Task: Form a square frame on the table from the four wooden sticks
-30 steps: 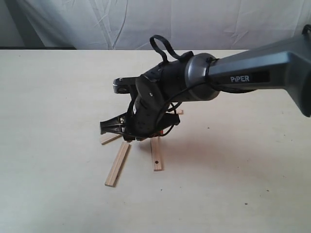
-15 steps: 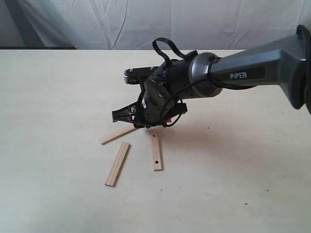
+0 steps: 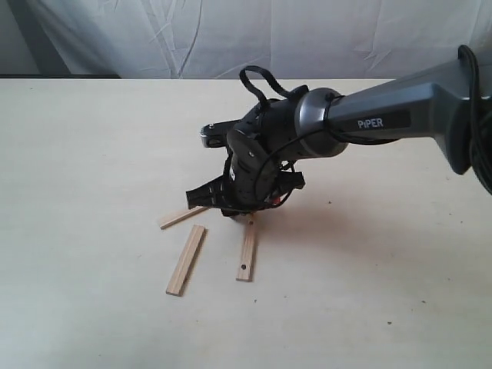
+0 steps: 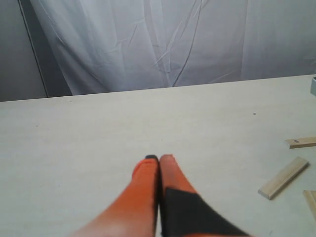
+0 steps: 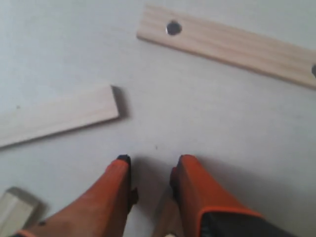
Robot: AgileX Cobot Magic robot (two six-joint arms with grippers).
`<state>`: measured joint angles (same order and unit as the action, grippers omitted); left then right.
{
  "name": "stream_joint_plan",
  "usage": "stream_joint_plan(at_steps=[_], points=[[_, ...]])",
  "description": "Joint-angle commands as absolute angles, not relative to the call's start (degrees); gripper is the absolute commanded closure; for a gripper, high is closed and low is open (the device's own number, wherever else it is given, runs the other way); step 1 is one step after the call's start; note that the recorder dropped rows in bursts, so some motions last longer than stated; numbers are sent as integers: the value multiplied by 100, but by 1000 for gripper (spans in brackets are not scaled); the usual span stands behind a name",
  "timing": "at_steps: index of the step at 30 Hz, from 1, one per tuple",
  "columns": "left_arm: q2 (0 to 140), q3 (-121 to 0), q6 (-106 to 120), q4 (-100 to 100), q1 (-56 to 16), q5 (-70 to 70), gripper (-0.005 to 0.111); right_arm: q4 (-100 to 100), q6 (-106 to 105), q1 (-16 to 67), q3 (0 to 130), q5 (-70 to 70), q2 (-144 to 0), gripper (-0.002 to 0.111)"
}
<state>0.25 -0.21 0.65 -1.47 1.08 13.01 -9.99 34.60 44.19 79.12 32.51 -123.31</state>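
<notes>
The right tool (image 5: 150, 165) hangs low over the tabletop (image 3: 369, 292) mid-scene, its fingers apart. Loose beside it lie a slanted stick (image 3: 183, 217) at left, a plain stick (image 3: 186, 260) nearer, and a holed stick (image 3: 246, 250) to their right, its far end under the tool. The left tool (image 4: 159, 160) has its fingers pressed together.

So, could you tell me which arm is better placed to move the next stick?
Probably the right: the right fingers are open, close by the sticks; the left fingers are shut and farther off.
</notes>
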Motion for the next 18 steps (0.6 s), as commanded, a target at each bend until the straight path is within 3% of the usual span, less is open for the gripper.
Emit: stream_joint_plan(at_steps=[1,9,18], points=[[0,0,57,-160,111,1235,107,-371,2645,4397,7913,4008,-12229,75],[0,0,57,-160,111,1235,107,-448,1911,4397,7913,5219,-12242,75],[0,0,57,-160,111,1235,107,-501,1750,4397,7913,5552,-12176,75]])
